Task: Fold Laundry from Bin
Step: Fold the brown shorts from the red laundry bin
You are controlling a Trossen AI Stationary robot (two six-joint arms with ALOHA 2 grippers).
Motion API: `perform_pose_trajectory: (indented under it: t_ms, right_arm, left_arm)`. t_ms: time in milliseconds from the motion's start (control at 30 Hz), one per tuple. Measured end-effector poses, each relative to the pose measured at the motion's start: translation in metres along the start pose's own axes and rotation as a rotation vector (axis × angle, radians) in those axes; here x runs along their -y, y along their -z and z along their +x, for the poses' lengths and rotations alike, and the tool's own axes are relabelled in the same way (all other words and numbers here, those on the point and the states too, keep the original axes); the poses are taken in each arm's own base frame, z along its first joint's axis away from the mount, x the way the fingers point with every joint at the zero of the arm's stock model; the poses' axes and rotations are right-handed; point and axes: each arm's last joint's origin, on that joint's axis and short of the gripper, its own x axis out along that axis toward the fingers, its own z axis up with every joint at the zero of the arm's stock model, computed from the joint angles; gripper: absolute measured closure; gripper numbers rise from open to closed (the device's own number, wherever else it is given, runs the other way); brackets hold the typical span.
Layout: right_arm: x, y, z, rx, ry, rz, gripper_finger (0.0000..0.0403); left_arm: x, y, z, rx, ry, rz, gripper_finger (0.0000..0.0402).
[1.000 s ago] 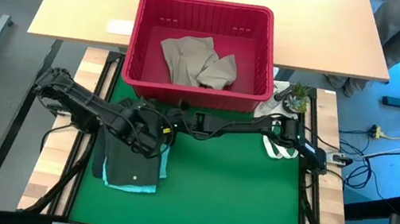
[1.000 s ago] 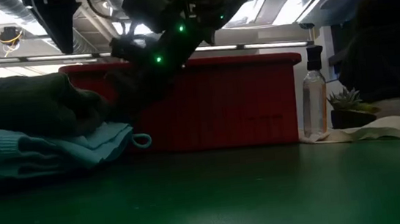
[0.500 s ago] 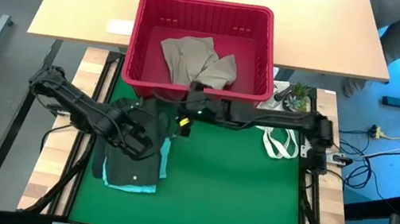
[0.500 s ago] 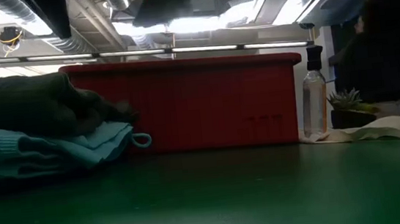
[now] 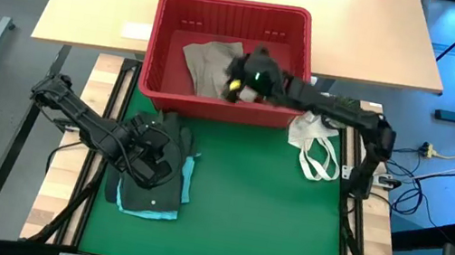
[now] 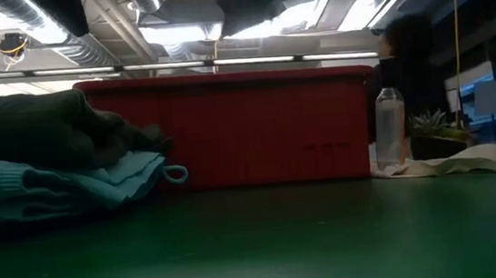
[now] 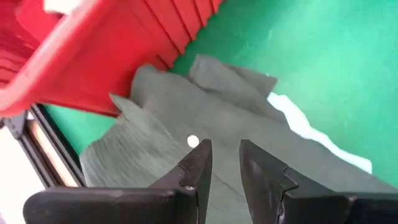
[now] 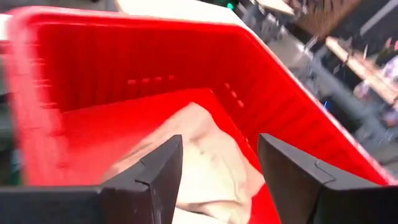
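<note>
Jaws first: on my right gripper (image 8: 217,180) they are standing wide apart with nothing between them, hanging over the inside of the red bin (image 5: 160,89). Through the gap I am looking down at the beige-tan garment (image 8: 205,155) lying crumpled on the bin's floor. From above, that garment (image 5: 210,65) is sitting toward the middle of the bin, and my right gripper (image 5: 239,84) is hovering over its right part, with my arm reaching in across the bin's right front corner.

My left gripper (image 7: 224,158) is holding its jaws only a narrow slit apart, and nothing is pinched in that slit. It is pointing down at the dark olive green garment (image 7: 186,124), which is lying on the green mat (image 7: 323,56) just beside the bin's front wall (image 7: 93,56). A small pale button (image 7: 193,142) is showing on the cloth near my fingertips.

Seen from overhead, my left gripper (image 5: 150,152) is hanging above the folded pile at the mat's left side, where the olive garment (image 5: 148,193) is lying on top of the light teal garment (image 5: 186,185), whose edges are peeking out along the pile's right and front sides.

At table height the teal garment (image 6: 52,190) is lying under the dark one (image 6: 37,132), in front of the bin (image 6: 256,129). A white cloth bag (image 5: 315,151) is lying at the mat's right edge, near a clear bottle (image 6: 390,125) and a small plant (image 6: 429,126).
</note>
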Motion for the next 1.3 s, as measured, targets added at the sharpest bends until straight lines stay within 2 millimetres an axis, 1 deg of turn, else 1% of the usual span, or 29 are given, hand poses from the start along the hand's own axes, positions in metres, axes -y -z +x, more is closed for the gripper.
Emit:
perform_pose_trajectory:
  t_ms: [100,200,267,400,567,667,733,867,1033,1100,1200,1300]
  right_arm:
    - [0.032,0.018,0.021,-0.022,-0.061,0.124,0.0194]
    - [0.056,0.042,0.041,-0.092,-0.142,0.244,0.0194]
    - [0.069,0.054,0.048,-0.134,-0.164,0.311,0.0194]
    - [0.087,0.066,0.053,-0.170,-0.137,0.353,0.0194]
    - [0.087,0.061,0.053,-0.112,-0.139,0.355,0.0194]
    - [0.082,0.053,0.053,-0.049,-0.179,0.322,0.0194]
    - [0.076,0.048,0.052,-0.020,-0.198,0.286,0.0194]
    - [0.067,0.044,0.050,-0.005,-0.216,0.244,0.0194]
    - [0.064,0.043,0.050,-0.006,-0.224,0.237,0.0194]
    - [0.066,0.045,0.051,-0.012,-0.213,0.238,0.0194]
    - [0.074,0.046,0.052,-0.005,-0.167,0.245,0.0194]
    - [0.087,0.047,0.056,0.039,-0.129,0.268,0.0194]
  left_arm:
    - [0.000,-0.001,0.000,0.033,-0.012,0.000,0.0324]
    - [-0.001,-0.003,0.001,0.058,-0.026,-0.007,0.0324]
    - [-0.001,-0.004,0.001,0.073,-0.032,-0.008,0.0324]
    - [-0.001,-0.006,0.002,0.112,-0.042,-0.019,0.0324]
    - [-0.002,-0.007,0.003,0.085,-0.031,-0.086,0.0324]
    - [0.000,-0.004,0.002,0.020,-0.001,-0.135,0.0324]
    - [0.001,-0.002,0.001,0.017,0.007,-0.153,0.0324]
    - [0.002,-0.001,0.000,0.025,0.013,-0.163,0.0324]
    - [0.001,-0.002,0.000,0.025,0.009,-0.171,0.0324]
    - [0.000,-0.004,0.002,0.023,0.003,-0.176,0.0324]
    - [-0.002,-0.007,0.005,0.023,-0.018,-0.164,0.0324]
    - [-0.005,-0.013,0.009,0.038,-0.042,-0.187,0.0324]
